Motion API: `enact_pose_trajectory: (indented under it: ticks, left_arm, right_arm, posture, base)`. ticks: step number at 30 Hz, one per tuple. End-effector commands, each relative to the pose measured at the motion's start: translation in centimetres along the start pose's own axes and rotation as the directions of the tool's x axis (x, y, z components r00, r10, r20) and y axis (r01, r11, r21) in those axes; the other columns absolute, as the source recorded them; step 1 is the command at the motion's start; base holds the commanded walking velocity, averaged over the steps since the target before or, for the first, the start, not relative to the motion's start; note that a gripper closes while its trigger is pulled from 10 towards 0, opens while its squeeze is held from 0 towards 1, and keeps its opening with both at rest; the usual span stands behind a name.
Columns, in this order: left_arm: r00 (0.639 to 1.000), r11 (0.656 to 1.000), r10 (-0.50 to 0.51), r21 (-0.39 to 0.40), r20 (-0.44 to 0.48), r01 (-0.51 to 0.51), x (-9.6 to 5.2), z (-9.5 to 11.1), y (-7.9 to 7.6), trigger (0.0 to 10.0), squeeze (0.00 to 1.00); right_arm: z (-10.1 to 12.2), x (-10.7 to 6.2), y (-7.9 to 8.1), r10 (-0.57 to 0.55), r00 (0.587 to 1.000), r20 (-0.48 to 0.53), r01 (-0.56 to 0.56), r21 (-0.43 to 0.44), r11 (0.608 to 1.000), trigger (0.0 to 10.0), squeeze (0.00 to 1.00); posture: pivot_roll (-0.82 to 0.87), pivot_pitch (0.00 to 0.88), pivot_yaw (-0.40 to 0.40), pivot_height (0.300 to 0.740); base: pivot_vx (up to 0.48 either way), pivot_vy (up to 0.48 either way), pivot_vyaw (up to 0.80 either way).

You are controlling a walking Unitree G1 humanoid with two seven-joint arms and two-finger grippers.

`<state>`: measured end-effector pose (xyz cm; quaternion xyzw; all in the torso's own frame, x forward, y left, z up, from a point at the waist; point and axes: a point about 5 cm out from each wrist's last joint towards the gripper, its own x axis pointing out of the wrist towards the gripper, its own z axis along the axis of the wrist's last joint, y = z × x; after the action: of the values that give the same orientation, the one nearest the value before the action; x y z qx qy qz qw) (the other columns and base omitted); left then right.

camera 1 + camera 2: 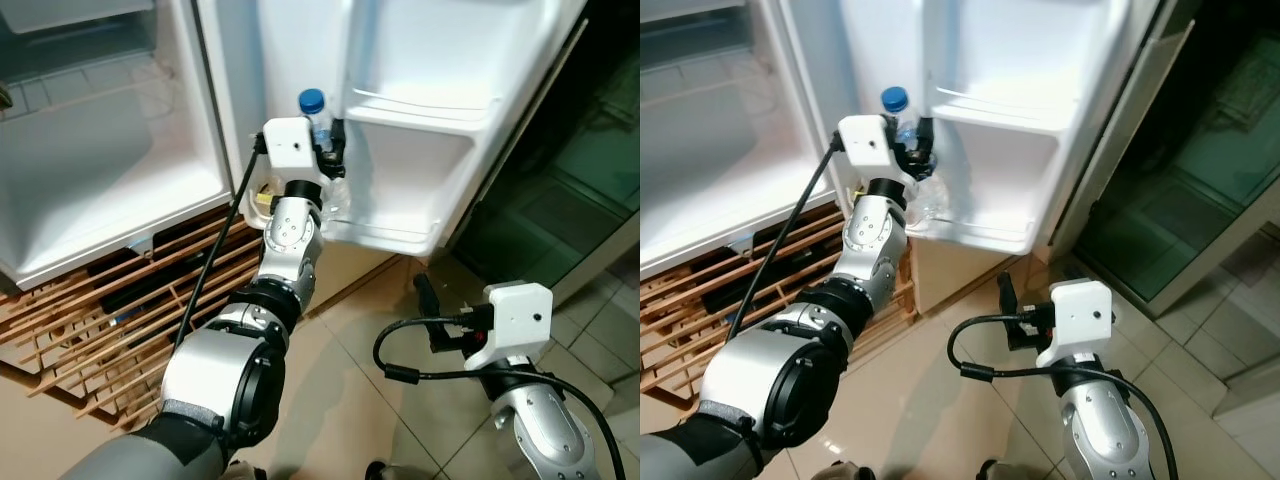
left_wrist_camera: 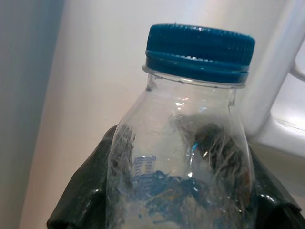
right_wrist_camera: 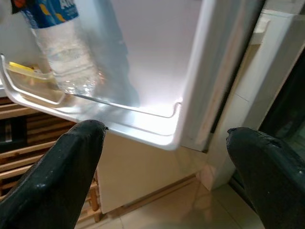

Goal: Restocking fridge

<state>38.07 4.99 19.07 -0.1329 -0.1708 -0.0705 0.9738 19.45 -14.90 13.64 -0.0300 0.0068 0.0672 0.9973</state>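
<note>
1. Left gripper (image 1: 333,160) is clamped on the water bottle (image 1: 318,125), upper centre of frame, its base just inside the lower door shelf (image 1: 390,236).
2. Risk: letting go before it seats could tip it over the shelf's low rail.
3. Right gripper (image 3: 162,162) hangs spread wide, empty, low right.
4. Bottle-base contact unclear; yellow item on the shelf unidentifiable.

Wooden slatted rack (image 1: 110,310), beige tiled floor (image 1: 400,330), dark glass panel (image 1: 560,190)
</note>
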Motion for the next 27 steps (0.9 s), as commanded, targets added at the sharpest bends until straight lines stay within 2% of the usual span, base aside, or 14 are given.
enact_pose_trajectory:
  ticks: [1,4,5,6,10,13,15,18,20,21,22,23,25,27]
  left_arm:
    - [0.987,0.994,-0.05,-0.102,-0.156,0.034,-3.0,-3.8,-3.9,10.0,0.0]
    - [0.99,0.995,-0.042,-0.095,-0.134,0.03,-2.8,-3.4,-3.9,10.0,0.0]
    - [0.995,0.994,-0.027,-0.103,-0.092,0.017,-2.2,-2.6,-3.9,10.0,0.0]
    - [0.995,0.994,-0.027,-0.103,-0.092,0.017,-2.2,-2.6,-3.9,10.0,0.0]
    - [1.0,0.992,0.008,-0.13,0.003,-0.007,-0.8,-0.5,-4.0,10.0,0.0]
    - [0.999,0.988,0.047,-0.149,0.0,-0.046,-0.5,-0.2,-3.7,10.0,0.0]
    - [0.992,0.975,0.107,-0.187,-0.059,-0.116,-0.5,-0.8,-3.1,10.0,0.0]
    - [0.965,0.936,0.201,-0.257,-0.169,-0.24,-0.9,-2.0,-2.0,10.0,0.0]
    - [0.947,0.908,0.24,-0.297,-0.212,-0.296,-1.0,-2.4,-1.4,10.0,0.0]
    - [0.947,0.908,0.24,-0.297,-0.212,-0.296,-1.0,-2.4,-1.4,10.0,0.0]
    - [0.931,0.876,0.274,-0.337,-0.24,-0.344,-0.9,-2.5,-0.8,10.0,0.0]
    - [0.931,0.876,0.274,-0.337,-0.24,-0.344,-0.9,-2.5,-0.8,10.0,0.0]
    - [0.911,0.834,0.299,-0.387,-0.282,-0.394,-1.0,-2.8,-0.5,10.0,0.0]
    - [0.926,0.861,0.269,-0.365,-0.264,-0.354,-0.8,-2.6,-1.1,10.0,0.0]
  right_arm:
    - [0.1,-0.1,-0.1,-0.008,1.0,0.008,0.008,-0.014,1.0,10.0,0.09]
    - [0.1,-0.2,-0.2,-0.01,1.0,0.011,0.01,-0.025,1.0,10.0,0.09]
    - [0.1,-0.2,-0.2,-0.008,1.0,0.014,0.008,-0.033,0.999,10.0,0.1]
    - [0.1,-0.2,-0.2,-0.008,1.0,0.014,0.008,-0.033,0.999,10.0,0.1]
    - [0.2,-0.3,-0.2,-0.004,1.0,0.017,0.005,-0.039,0.999,10.0,0.1]
    - [0.3,-0.4,-0.3,0.0,1.0,0.018,0.001,-0.047,0.999,10.0,0.1]
    - [0.6,-0.6,-0.4,0.004,1.0,0.021,-0.003,-0.065,0.998,10.0,0.1]
    - [0.7,-1.1,-0.9,0.005,1.0,0.013,-0.004,-0.088,0.996,10.0,0.09]
    - [0.7,-1.2,-1.1,0.002,1.0,0.01,-0.001,-0.091,0.996,10.0,0.1]
    - [0.7,-1.2,-1.1,0.002,1.0,0.01,-0.001,-0.091,0.996,10.0,0.1]
    - [0.7,-1.2,-1.1,0.004,1.0,0.01,-0.003,-0.093,0.996,10.0,0.1]
    - [0.7,-1.2,-1.1,0.004,1.0,0.01,-0.003,-0.093,0.996,10.0,0.1]
    - [0.7,-1.1,-1.1,0.005,1.0,0.011,-0.004,-0.093,0.996,10.0,0.09]
    - [0.7,-1.0,-1.0,0.01,1.0,0.012,-0.009,-0.092,0.996,10.0,0.1]
  posture:
    - [-0.33,0.099,0.027,0.74]
    - [-0.33,0.099,0.027,0.74]
    - [-0.34,0.099,0.025,0.74]
    - [-0.34,0.099,0.025,0.74]
    - [-0.35,0.098,0.022,0.74]
    - [-0.36,0.098,0.018,0.74]
    - [-0.4,0.101,-0.008,0.74]
    - [-0.41,0.103,-0.016,0.74]
    - [-0.41,0.103,-0.018,0.74]
    - [-0.41,0.103,-0.018,0.74]
    - [-0.41,0.104,-0.017,0.74]
    - [-0.41,0.104,-0.017,0.74]
    - [-0.4,0.103,-0.016,0.74]
    - [-0.4,0.102,-0.013,0.74]
  base:
    - [0.0,0.0,0.0]
    - [0.0,0.0,0.0]
    - [0.0,0.0,0.0]
    - [0.0,0.0,0.0]
    - [0.0,0.0,0.0]
    - [0.0,0.0,0.0]
    - [0.0,0.0,0.0]
    - [0.0,0.0,0.0]
    - [0.0,0.0,0.0]
    - [0.0,0.0,0.0]
    - [0.0,0.0,0.0]
    - [0.0,0.0,0.0]
    - [0.0,0.0,0.0]
    - [0.0,0.0,0.0]
